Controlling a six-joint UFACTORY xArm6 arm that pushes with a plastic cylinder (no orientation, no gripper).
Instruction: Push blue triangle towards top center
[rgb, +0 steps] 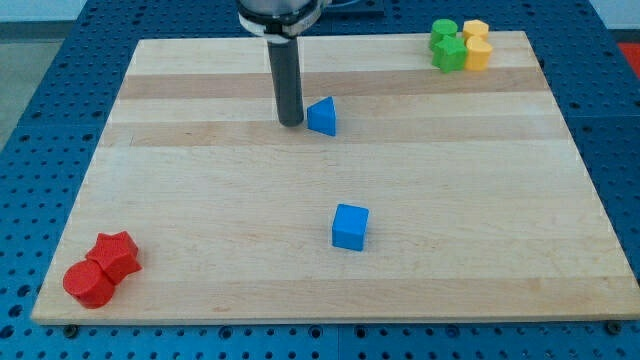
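The blue triangle (322, 117) lies on the wooden board (200, 200) a little above its middle, near the top centre. My tip (290, 123) stands just to the view's left of the triangle, very close to it, perhaps touching. The dark rod rises straight up from there to the view's top edge.
A blue cube (350, 226) sits below the triangle, near the board's middle. Two green blocks (446, 45) and two yellow blocks (477, 46) cluster at the top right corner. A red star (116, 254) and a red cylinder (88, 284) sit at the bottom left corner.
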